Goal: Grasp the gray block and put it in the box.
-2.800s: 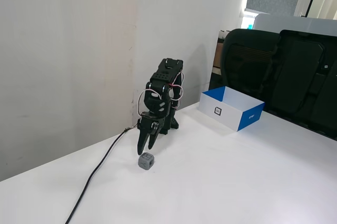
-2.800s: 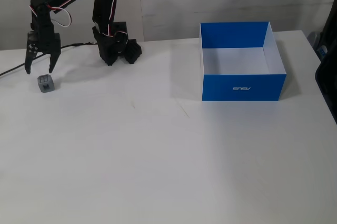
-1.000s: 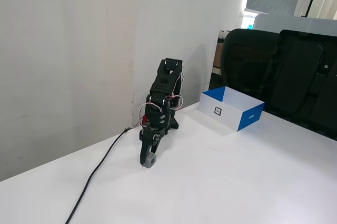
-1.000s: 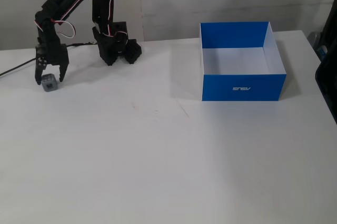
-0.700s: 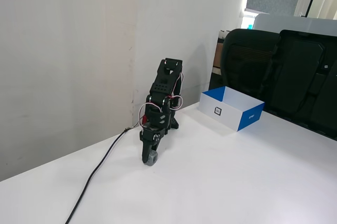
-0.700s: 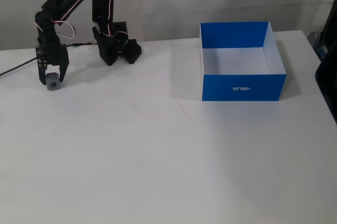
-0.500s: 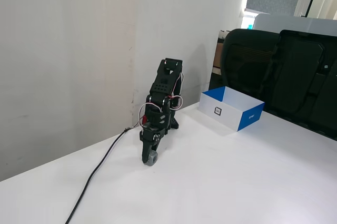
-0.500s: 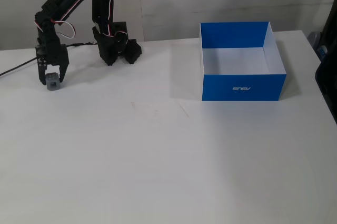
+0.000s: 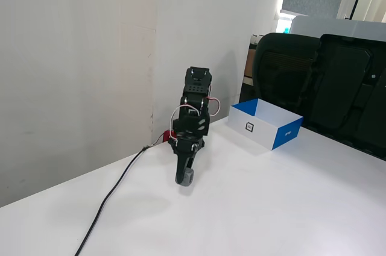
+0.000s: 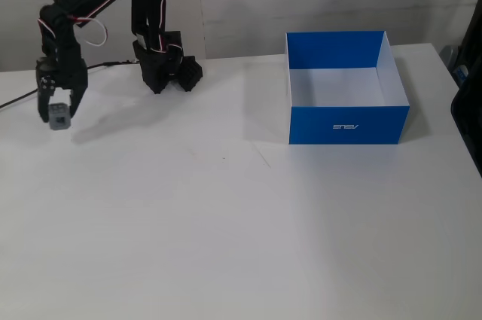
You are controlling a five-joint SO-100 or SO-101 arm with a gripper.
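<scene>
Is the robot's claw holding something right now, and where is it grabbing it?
Yes. The gripper is shut on the gray block, pinching it by two opposite sides at its fingertips, lifted off the table.

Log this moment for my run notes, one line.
gripper: shut on gray block | block lifted off table | box: empty

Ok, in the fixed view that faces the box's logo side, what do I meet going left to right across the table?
The end effector shut on the gray block → the arm's base → the box, empty, at the right.
</scene>
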